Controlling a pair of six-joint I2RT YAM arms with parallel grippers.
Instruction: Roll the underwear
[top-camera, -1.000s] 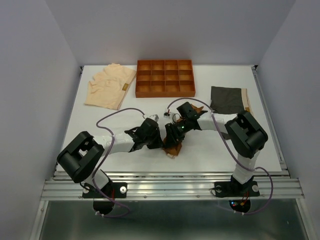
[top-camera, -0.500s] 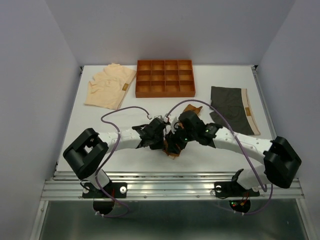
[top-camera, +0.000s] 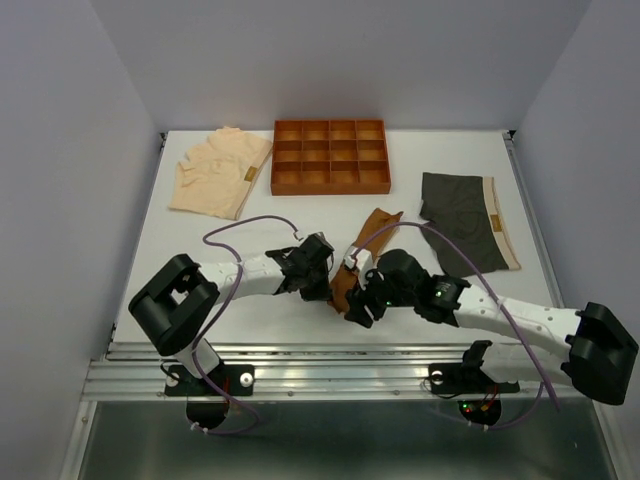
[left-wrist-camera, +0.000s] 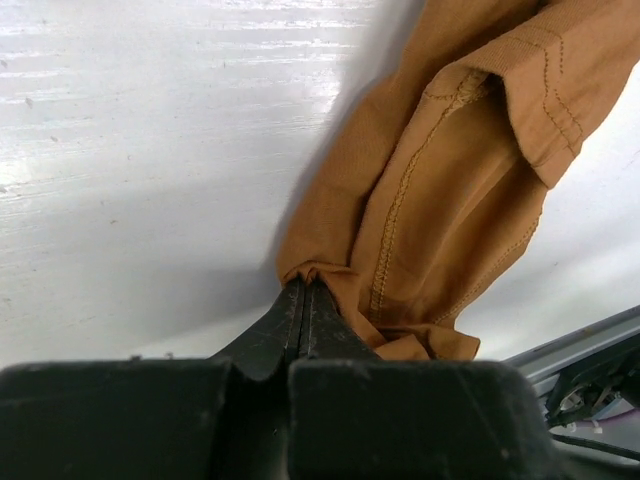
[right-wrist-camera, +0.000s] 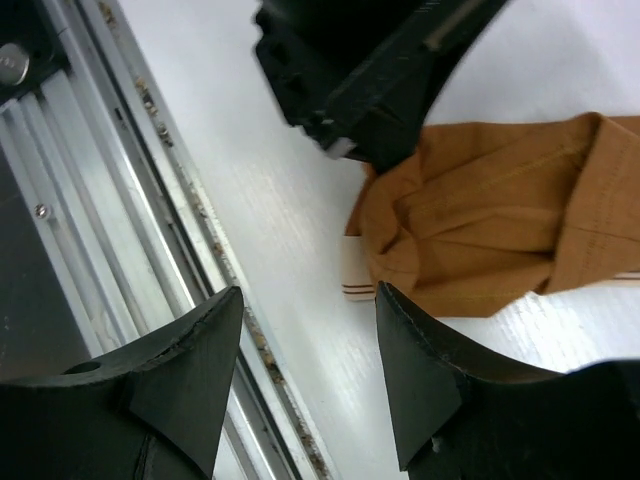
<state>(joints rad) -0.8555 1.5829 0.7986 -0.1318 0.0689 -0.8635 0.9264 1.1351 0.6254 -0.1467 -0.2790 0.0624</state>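
The rust-brown underwear (top-camera: 362, 252) lies stretched out in a long strip at the table's middle front; it also shows in the left wrist view (left-wrist-camera: 450, 190) and the right wrist view (right-wrist-camera: 500, 220). My left gripper (top-camera: 327, 283) is shut on its near end, and the fabric bunches at the fingertips (left-wrist-camera: 303, 295). My right gripper (top-camera: 362, 305) is open and empty well above the table by that same end; its fingers (right-wrist-camera: 190, 360) straddle bare table beside the cream waistband tip (right-wrist-camera: 356, 276). The dark grey-black underwear (top-camera: 462, 232) lies flat at the right. The pale peach underwear (top-camera: 218, 172) lies at the back left.
An orange-brown tray with grid compartments (top-camera: 330, 156) stands at the back centre. The table's metal front rail (top-camera: 340, 355) runs just below both grippers and shows in the right wrist view (right-wrist-camera: 110, 230). Walls close in the left, right and back.
My right gripper has let go and pulled back toward the front edge, its arm swinging out right. The rust-brown underwear still lies stretched away from me. My left gripper holds on.
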